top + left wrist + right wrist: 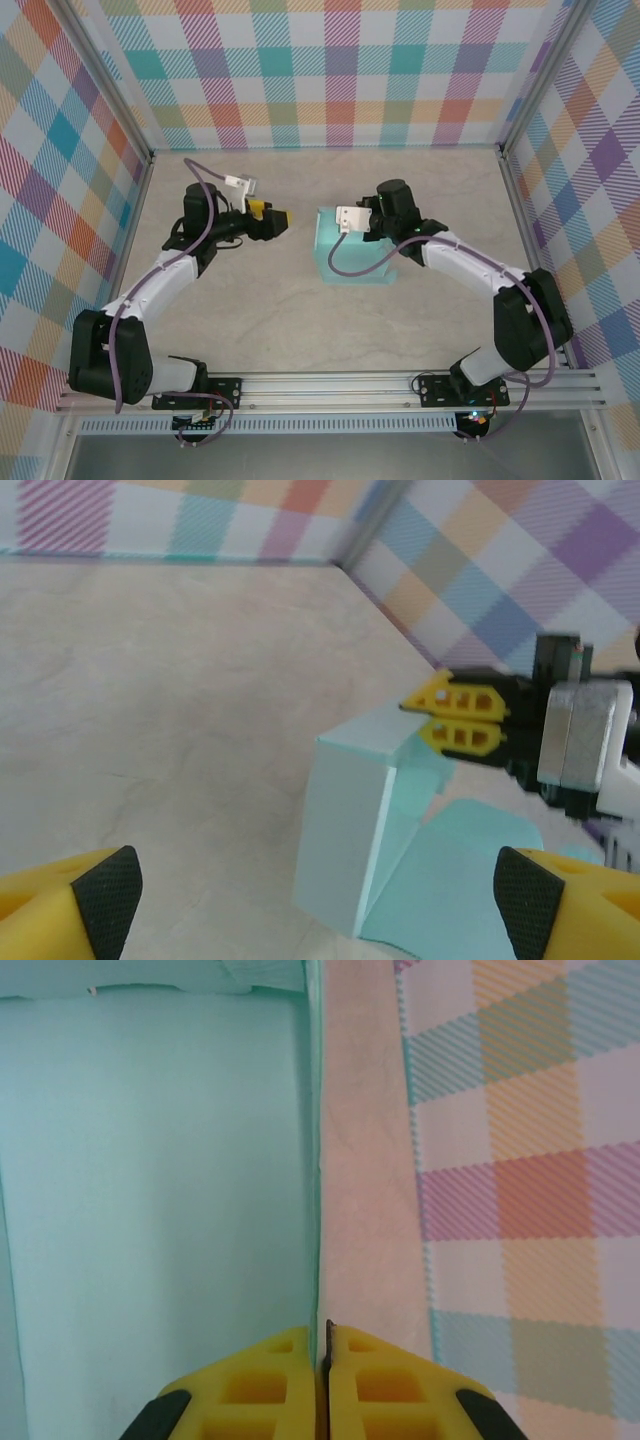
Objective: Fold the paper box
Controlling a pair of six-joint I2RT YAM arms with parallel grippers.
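The paper box (357, 256) is pale mint card standing partly folded at the table's middle, with an upright wall and a flap lying flat toward the front. In the left wrist view the paper box (350, 825) shows a grey-lit upright side and a low flap on its right. My right gripper (325, 1332) is shut on the thin top edge of a box wall (312, 1160); its yellow fingers (458, 720) pinch the box's far upper corner. My left gripper (280, 219) hangs open a short way left of the box, touching nothing; its black pads (108, 888) stand wide apart.
Plaid walls (330, 70) close in the beige table (250, 310) on three sides, with metal posts at the back corners. An aluminium rail (330, 385) carries both arm bases along the near edge. Purple cables loop along each arm.
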